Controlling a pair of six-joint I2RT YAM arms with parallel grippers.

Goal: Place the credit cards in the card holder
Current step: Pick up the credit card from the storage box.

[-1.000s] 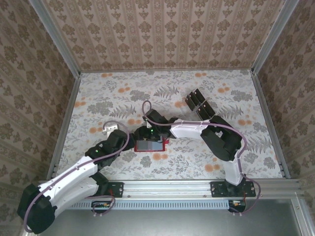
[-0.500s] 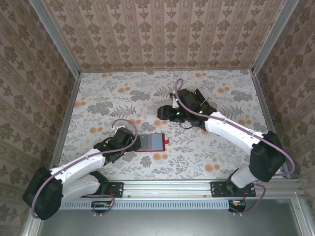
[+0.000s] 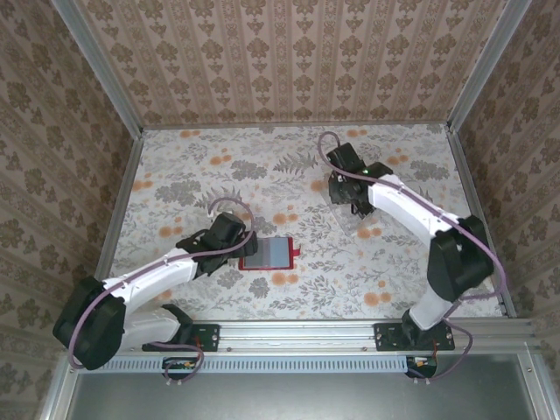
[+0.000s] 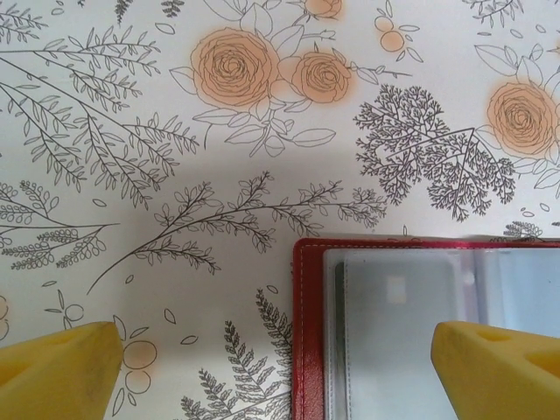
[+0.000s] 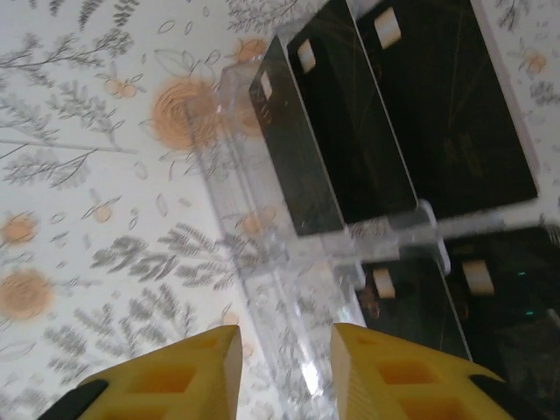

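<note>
Right wrist view: the right gripper (image 5: 286,367) hangs over the clear tray (image 5: 262,262), its jaws drawn in to a narrow gap with no card between them. The black cards (image 5: 385,114) stand on edge in the tray's slots, ahead of the jaws and off to the right. Their long edges slant away toward the upper left, so the gap lines up with the tray's clear wall rather than with a card. The next pick probably needs a shift sideways onto one card's upper edge. In the top view this arm is plainly the nearer one to the cards. The red wallet (image 3: 267,254) lies open and flat on the table (image 3: 175,175), well apart from the tray. The left gripper (image 3: 229,238) sits at its left edge with jaws spread wide, holding nothing.
</note>
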